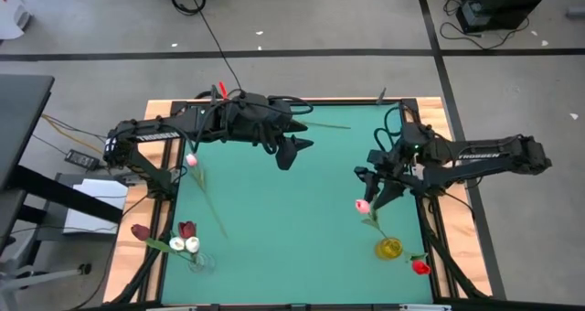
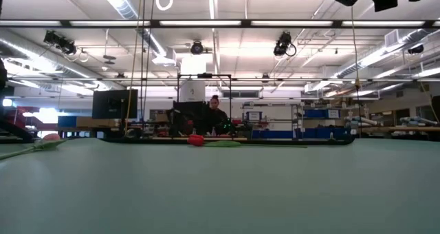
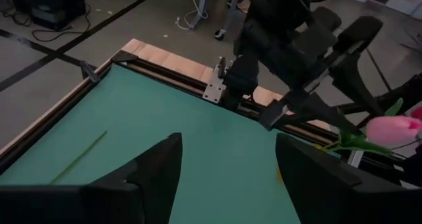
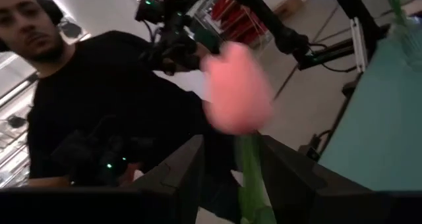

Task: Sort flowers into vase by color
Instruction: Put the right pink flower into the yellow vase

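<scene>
right gripper [image 1: 377, 194] is part open at a pink tulip [image 1: 363, 205] in the yellow vase [image 1: 389, 248]

in the right wrist view the green stem runs up between the two dark fingers [image 4: 178, 174], jaws part open around it just under the pink head. the left gripper [image 1: 294, 152] hangs over the middle of the green worktop [image 1: 292, 229], jaws wide and empty. other flowers: a red tulip [image 1: 420, 267] beside the yellow vase, another pink one [image 1: 192, 160] lying near the left edge, and maroon and white heads gathered at the clear vase [image 1: 199, 262]. the tulip looks light, with a thin, bendy stem and a soft head; a hold on the stem near the head, never on the petals, should keep it from swinging.
</scene>
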Robot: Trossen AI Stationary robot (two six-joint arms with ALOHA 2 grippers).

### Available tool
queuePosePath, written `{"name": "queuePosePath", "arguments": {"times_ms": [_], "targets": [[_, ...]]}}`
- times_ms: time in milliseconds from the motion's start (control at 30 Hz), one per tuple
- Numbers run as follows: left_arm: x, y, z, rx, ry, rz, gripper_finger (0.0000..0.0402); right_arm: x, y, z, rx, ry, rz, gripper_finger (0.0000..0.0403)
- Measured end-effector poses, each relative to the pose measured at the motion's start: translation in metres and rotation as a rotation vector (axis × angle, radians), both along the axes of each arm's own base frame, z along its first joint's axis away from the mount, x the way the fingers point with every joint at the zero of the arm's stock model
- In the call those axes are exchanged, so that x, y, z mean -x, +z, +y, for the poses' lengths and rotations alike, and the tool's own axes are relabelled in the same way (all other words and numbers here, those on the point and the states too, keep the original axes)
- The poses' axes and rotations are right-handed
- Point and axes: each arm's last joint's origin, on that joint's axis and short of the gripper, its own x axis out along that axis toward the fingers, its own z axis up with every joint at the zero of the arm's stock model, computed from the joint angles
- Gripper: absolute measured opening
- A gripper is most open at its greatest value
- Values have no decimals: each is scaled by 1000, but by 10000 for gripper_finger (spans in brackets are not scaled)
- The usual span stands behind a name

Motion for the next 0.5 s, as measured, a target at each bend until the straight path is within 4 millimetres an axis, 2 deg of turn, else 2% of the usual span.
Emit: {"name": "queuePosePath", "arguments": {"times_ms": [333,500], "targets": [[0,0,0,5,3,-1,249,-11,-9,9,33,10,-4,151],[0,0,0,4,2,0,249,-15,-13,11,35,14,15,113]]}}
